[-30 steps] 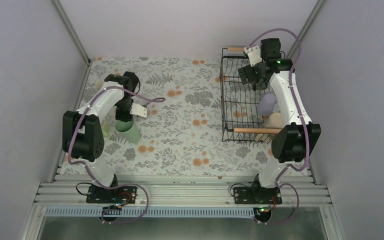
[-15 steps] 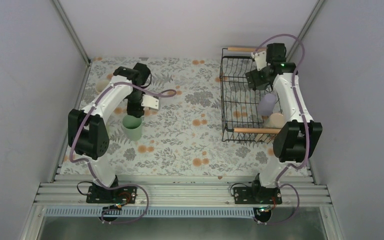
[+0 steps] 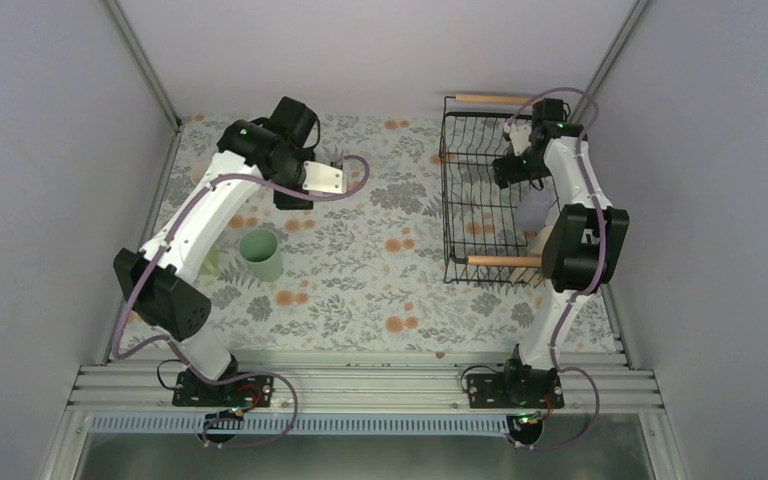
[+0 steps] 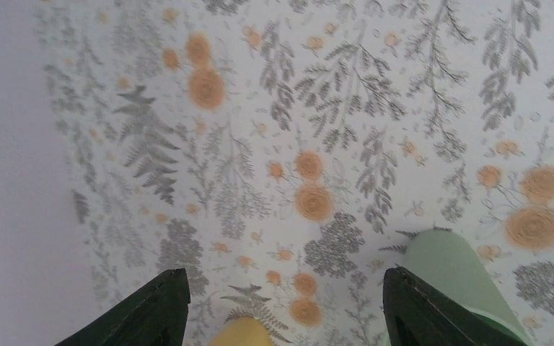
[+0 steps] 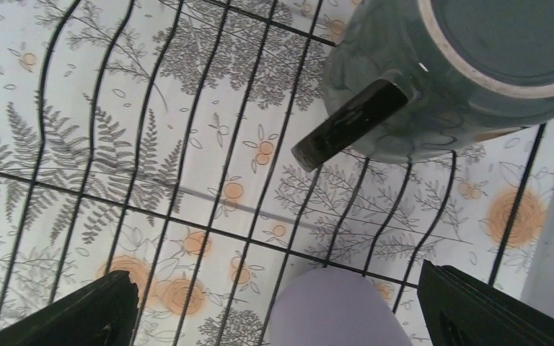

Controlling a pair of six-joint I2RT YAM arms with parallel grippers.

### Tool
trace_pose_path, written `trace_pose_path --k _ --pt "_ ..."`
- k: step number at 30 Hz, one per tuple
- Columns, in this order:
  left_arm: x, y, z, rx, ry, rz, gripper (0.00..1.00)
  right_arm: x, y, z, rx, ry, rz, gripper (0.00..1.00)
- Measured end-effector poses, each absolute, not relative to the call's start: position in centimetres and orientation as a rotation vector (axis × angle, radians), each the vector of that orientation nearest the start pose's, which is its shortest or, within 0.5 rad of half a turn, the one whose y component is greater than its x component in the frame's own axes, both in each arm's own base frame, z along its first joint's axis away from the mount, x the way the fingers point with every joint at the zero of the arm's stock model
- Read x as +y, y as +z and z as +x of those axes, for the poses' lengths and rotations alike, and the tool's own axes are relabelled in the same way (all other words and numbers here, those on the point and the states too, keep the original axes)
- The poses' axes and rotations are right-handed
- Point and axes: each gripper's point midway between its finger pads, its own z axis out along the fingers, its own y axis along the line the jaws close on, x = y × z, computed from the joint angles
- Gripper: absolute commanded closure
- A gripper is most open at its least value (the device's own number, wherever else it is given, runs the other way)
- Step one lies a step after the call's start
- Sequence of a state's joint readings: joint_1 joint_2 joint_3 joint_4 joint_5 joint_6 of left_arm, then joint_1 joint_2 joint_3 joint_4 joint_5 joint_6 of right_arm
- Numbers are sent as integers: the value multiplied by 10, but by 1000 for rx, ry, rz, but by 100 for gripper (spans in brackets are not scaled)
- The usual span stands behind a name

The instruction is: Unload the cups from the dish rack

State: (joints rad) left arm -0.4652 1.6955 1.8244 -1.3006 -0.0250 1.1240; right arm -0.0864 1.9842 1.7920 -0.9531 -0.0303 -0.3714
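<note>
Glossy dark green mug (image 5: 476,72) in wire rack (image 3: 500,261) | left end effector (image 4: 285,277) wide | right end effector (image 5: 278,277) wide

Top camera high, looking down; close downward wrist cameras show mint cup (image 4: 447,267) (left), dish rack (image 3: 500,261) (right).

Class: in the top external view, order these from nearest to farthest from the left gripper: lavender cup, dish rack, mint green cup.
From the left gripper:
1. Mint green cup, close by on the table.
2. Dish rack, off to the right.
3. Lavender cup, inside the rack.
</note>
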Motion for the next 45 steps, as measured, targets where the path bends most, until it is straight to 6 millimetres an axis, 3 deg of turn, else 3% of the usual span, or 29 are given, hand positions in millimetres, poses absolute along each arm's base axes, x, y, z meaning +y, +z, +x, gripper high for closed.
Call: trace_pose_path --k 3,9,15,16,18,19,26,33,35,40,45 --pt "-174 248 345 -2502 -299 -2532 32 -30 145 480 2695 -35 -397 0" --pt "-197 248 354 -2598 -330 -2636 24 -25 152 509 2657 32 -368 0" --pt "-220 254 354 -2747 -315 -2765 22 -23 130 523 2696 143 -323 0" --pt "-222 255 355 -2773 -315 -2777 19 -22 127 522 2703 160 -317 0" --pt "-228 259 358 -2820 -317 -2812 1 -19 123 522 2713 191 -308 0" --pt "-230 260 359 -2848 -312 -2821 0 -17 122 521 2717 212 -302 0" --pt "-245 267 366 -2973 -248 -2929 0 -5 124 525 2690 308 -293 1" --pt "-258 274 367 -3030 -124 -3014 0 -2 98 526 2737 355 -259 6" --pt "-261 277 367 -3035 -91 -3040 0 -3 90 525 2758 358 -244 8" --pt "-268 279 365 -3031 -15 -3096 0 -12 76 531 2764 296 -184 36" --pt "-271 273 363 -3024 54 -3115 0 -22 65 538 2744 218 -118 56"
